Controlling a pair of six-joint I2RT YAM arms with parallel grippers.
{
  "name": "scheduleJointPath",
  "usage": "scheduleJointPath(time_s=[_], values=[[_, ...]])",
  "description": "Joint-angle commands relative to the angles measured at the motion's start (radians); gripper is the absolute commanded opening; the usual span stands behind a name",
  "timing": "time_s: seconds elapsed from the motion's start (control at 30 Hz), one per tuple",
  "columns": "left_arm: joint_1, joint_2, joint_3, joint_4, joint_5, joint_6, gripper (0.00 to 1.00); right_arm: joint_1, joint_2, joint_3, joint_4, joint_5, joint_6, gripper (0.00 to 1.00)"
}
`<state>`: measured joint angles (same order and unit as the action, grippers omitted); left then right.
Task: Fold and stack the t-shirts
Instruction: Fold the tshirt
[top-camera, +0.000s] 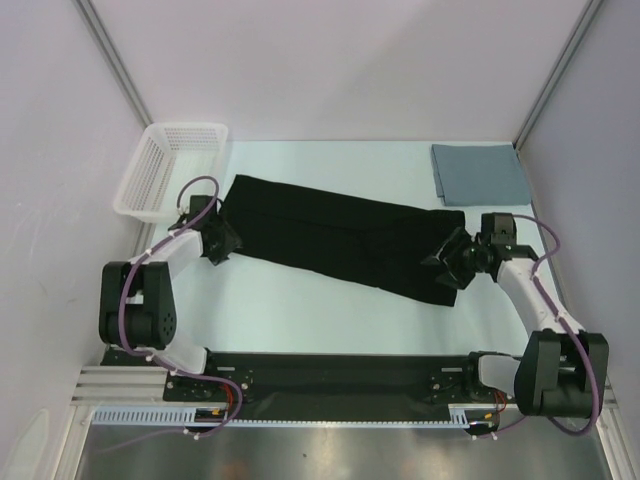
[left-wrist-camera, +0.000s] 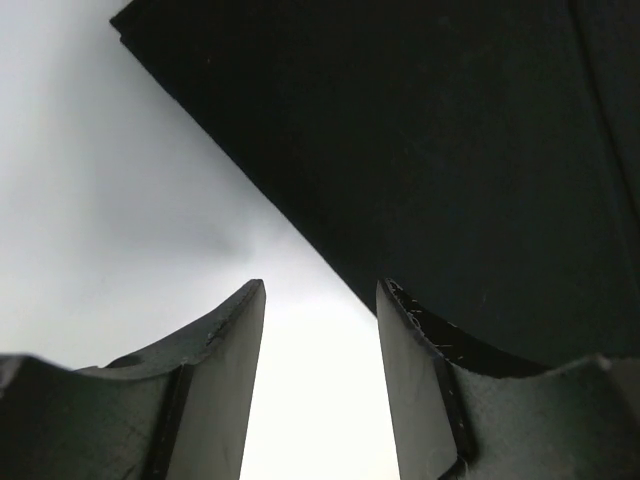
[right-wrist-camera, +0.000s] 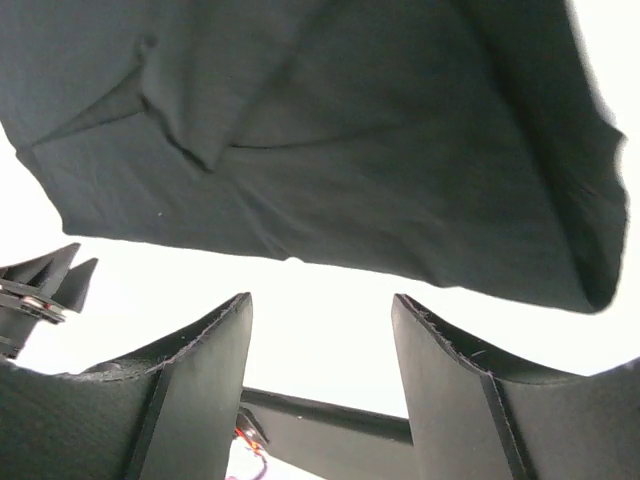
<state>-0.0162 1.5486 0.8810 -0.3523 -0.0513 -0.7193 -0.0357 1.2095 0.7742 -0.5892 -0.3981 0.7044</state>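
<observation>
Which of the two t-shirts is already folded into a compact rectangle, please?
The slate grey-blue t-shirt at the far right, lying as a neat small rectangle. The black t-shirt is a long diagonal band, much larger and not yet compact.

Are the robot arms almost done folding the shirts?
About halfway. Done: the grey-blue shirt lies folded flat in the far right corner, and the black shirt is folded into a long strip across the table. In hand: the left gripper and right gripper sit open at the strip's two ends, gripping nothing. Left: fold the strip shorter, then stack the two shirts.
</observation>
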Motion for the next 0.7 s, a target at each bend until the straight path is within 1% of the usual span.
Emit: scheduleJointPath(time_s=[0.0, 0.1, 0.23, 0.3, 0.4, 0.5, 0.6, 0.67], values=[[0.010, 0.034, 0.027, 0.090, -0.039, -0.037, 0.54, -0.044, -0.080, -0.048, 0.000, -0.018, 0.087, 0.64], [0.045, 0.050, 0.030, 0.088, -0.039, -0.043, 0.54, -0.061, -0.128, -0.073, -0.032, -0.015, 0.083, 0.64], [0.085, 0.070, 0.015, 0.122, -0.027, -0.034, 0.54, -0.084, -0.165, -0.105, -0.072, 0.021, 0.087, 0.68], [0.093, 0.087, 0.019, 0.124, -0.021, -0.025, 0.53, -0.099, -0.182, -0.136, -0.066, 0.010, 0.121, 0.71], [0.098, 0.105, 0.015, 0.153, -0.002, -0.016, 0.50, -0.121, -0.188, -0.206, -0.014, -0.007, 0.158, 0.75], [0.099, 0.120, 0.019, 0.176, 0.011, 0.006, 0.41, -0.128, -0.173, -0.233, 0.012, -0.004, 0.179, 0.75], [0.101, 0.140, 0.036, 0.194, 0.013, 0.032, 0.36, -0.130, -0.163, -0.233, 0.006, 0.027, 0.167, 0.75], [0.101, 0.156, 0.050, 0.197, 0.013, 0.046, 0.25, -0.130, -0.150, -0.233, -0.012, 0.034, 0.161, 0.73]])
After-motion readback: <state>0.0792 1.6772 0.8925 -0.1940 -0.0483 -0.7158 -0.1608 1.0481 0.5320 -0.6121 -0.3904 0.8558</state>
